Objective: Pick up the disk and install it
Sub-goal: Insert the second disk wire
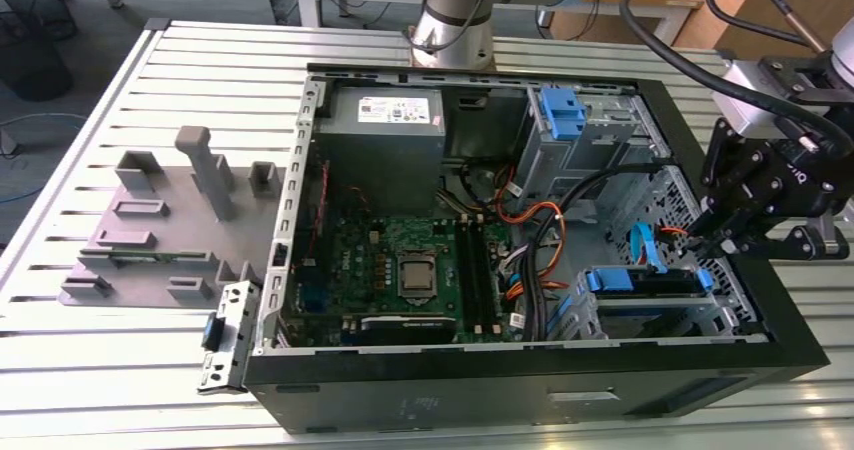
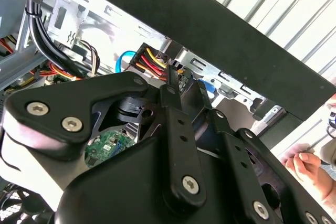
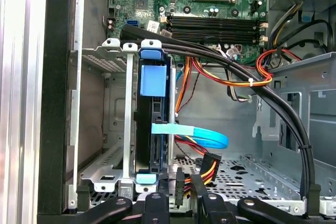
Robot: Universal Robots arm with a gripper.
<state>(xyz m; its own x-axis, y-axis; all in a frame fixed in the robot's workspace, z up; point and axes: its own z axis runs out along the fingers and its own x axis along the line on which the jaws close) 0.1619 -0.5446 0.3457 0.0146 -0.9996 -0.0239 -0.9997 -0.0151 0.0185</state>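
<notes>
Grey fixture: resting on the slatted counter, toward the exterior view's left, beside the case.
Open computer case: lying on its side, motherboard showing in the middle, grey power-supply box at the far end.
Disk: sitting in the drive cage toward the exterior view's right, blue rails showing; in the first wrist view standing edge-on between the cage walls, a blue data cable curling just beside it.
Pincer: hanging over the case's wall just beside the cage, the black power connector with its red and yellow wires at its fingertips; whether released or clenched, I cannot tell.
Progress: judging by its place, the disk is looking already seated; whether any cabling is left is unclear.
Hand: showing beyond the case in the second wrist view.
</notes>
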